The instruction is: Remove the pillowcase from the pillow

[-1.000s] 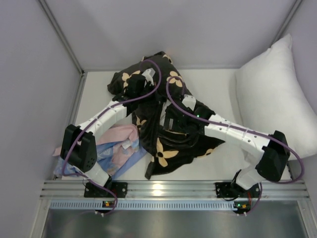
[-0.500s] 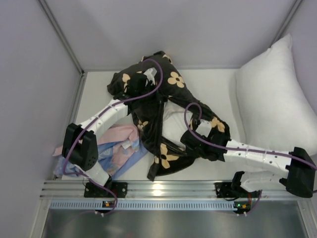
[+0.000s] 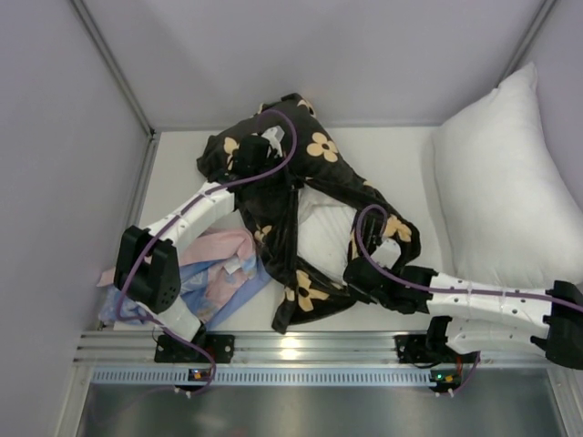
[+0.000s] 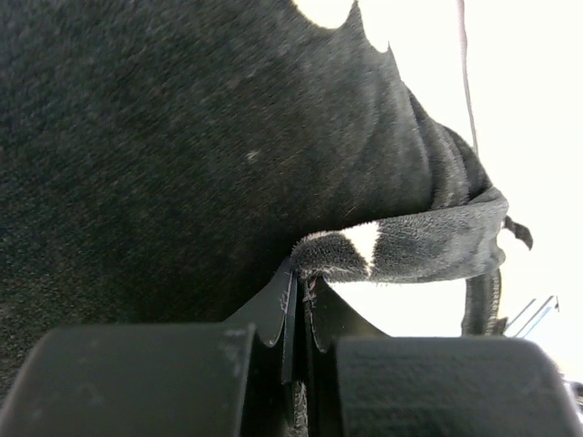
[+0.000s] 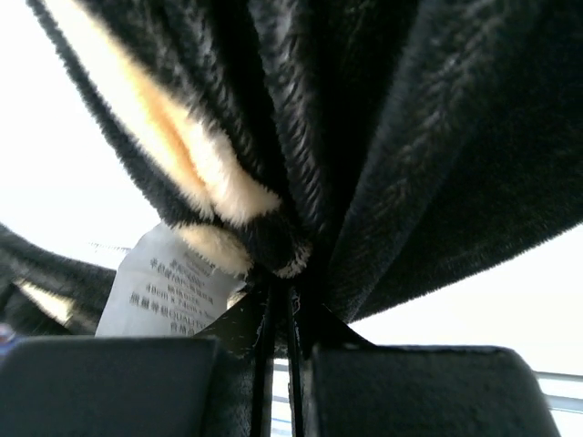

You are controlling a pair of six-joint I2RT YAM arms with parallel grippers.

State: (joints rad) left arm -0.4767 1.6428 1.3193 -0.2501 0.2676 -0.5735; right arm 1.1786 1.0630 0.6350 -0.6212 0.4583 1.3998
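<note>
The pillowcase [image 3: 314, 173] is a black plush cover with a deep pile, printed with tan four-petal flowers. It lies crumpled in loose folds and ridges on the white table [image 3: 392, 150]. It gapes on its near-right side, and the pillow [image 3: 323, 228], smooth, white and soft, shows inside that opening, partly in the cover. The left gripper [image 4: 298, 289] is near the pillowcase's middle, at the far-left end of the opening, its jaws pressed together on a thin fold of the black pile. The right gripper [image 5: 279, 293] is at the pillowcase's near-right edge, jaws likewise pinched tight on bunched plush. A white printed label [image 5: 168, 282] hangs just beside them. A second, plump white pillow [image 3: 496, 182] leans to the right of the pillowcase. Rumpled pink and light-blue cloths [image 3: 214, 269] lie against the pillowcase's near-left side.
</note>
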